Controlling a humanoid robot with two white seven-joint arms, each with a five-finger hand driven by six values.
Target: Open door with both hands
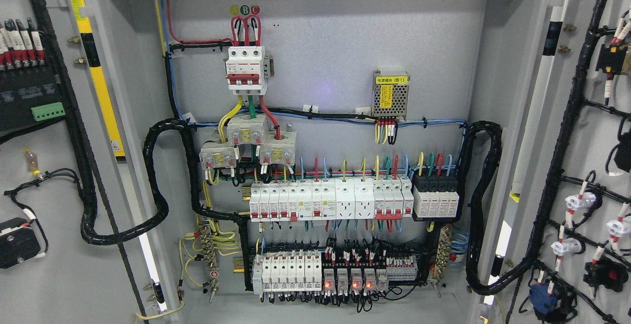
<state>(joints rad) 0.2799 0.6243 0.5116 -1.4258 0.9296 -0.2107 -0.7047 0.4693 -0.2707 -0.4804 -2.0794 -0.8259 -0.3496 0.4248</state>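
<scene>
Grey steel fills my view: the cabinet (325,28) stands wide open, its back panel facing me. Both doors are swung out, the left door (54,265) at the picture's left edge and the right door (586,141) at its right edge, each showing its inner face with black cable bundles and mounted parts. Neither of my hands shows anywhere, so I cannot tell how far their fingers are open or whether they hold anything.

High on the panel sits a white three-pole breaker (246,70) with red, yellow and green wires below it. To its right, well apart, is a small metal power supply (390,94) with a yellow label. Lower down runs a long row of white breakers (330,200), with a black block (436,196) just beside its right end. Beneath that is a second row (291,270), and next to it relays (350,282) with red lamps lit. Thick black looms (157,186) loop from the panel to each door. A green terminal strip (48,111) sits on the left door.
</scene>
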